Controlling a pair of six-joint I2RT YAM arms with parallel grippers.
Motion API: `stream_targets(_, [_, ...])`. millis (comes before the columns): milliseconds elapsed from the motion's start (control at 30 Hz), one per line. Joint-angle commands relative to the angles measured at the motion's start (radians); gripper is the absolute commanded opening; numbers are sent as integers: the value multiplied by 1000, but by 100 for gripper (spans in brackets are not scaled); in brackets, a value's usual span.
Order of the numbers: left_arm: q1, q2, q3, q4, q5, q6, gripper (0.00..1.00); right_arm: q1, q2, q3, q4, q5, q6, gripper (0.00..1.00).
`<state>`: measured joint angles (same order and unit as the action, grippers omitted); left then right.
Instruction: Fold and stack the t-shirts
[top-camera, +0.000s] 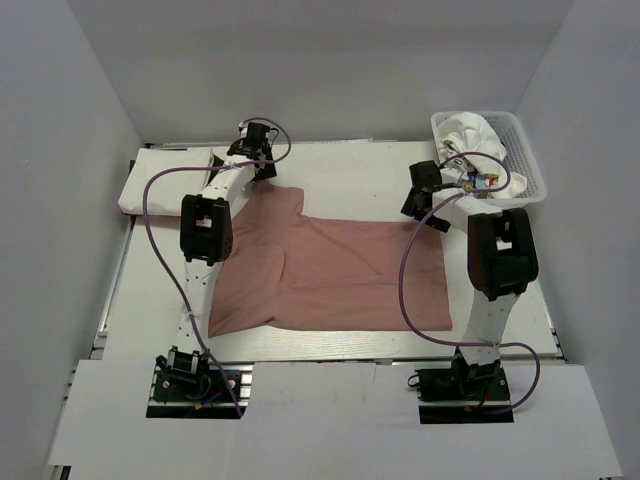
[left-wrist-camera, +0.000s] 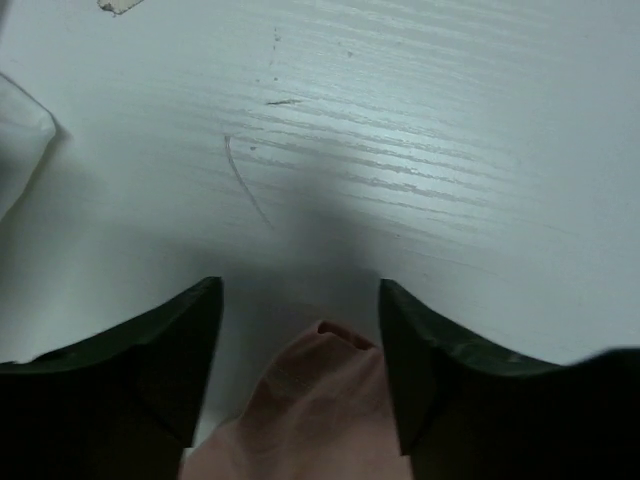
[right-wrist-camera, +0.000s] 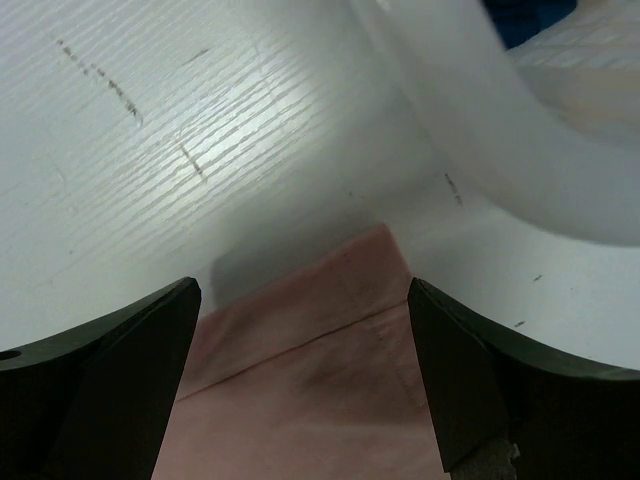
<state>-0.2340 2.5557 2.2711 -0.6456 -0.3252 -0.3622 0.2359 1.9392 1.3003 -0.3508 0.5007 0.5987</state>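
Top external: dusty-pink cloth t-shirt lies spread; left fingers and right fingers gape astride its far corners, so pinching likely comes next.

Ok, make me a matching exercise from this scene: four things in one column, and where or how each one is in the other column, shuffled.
Things:
1. pink t-shirt
2. white basket
3. left tool
4. folded white cloth

Places or states:
A. far right corner of the table
B. open over a tip of the pink shirt
C. far left of the table
D. spread flat mid-table

Pairs: 1-D, 2-A, 3-B, 4-C.
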Motion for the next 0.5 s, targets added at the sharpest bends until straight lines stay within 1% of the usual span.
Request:
stream_targets(0, [1,-16,-2,55,49,31,70,-13,13,45,-16,50,47,90])
stream_targets(33, [1,-15,-27,76,73,46,66,-17,27,54,-14,52,47,90])
stream_targets(67, [1,4,-27,77,74,46,58,-15,39,60,-19,47,53,90])
stream_targets(133, [1,23,-27,86,83,46,49,-20,58,80,-22,41,65,90])
stream_targets(167, [1,32,-27,74,83,46,33,-18,72,94,-25,35,65,90])
stream_targets(233, [1,32,-27,73,94,46,16,-20,87,99,-22,29,73,90])
stream_targets(267, [1,32,-36,73,94,46,0,-18,99,97,-19,25,78,90])
stream_targets(300, [1,17,-62,73,94,57,0,-21,107,96,-10,10,78,90])
stream_targets(333, [1,5,-80,86,94,57,0,-21,109,99,-11,6,81,88])
stream_targets(400, [1,-29,-135,113,83,66,0,-20,110,96,-19,-8,84,81])
stream_targets(433, [1,-50,-154,126,83,80,0,-18,104,84,-20,-17,90,68])
stream_targets(467, [1,-90,-169,135,83,80,0,-15,89,71,-22,-17,95,60])
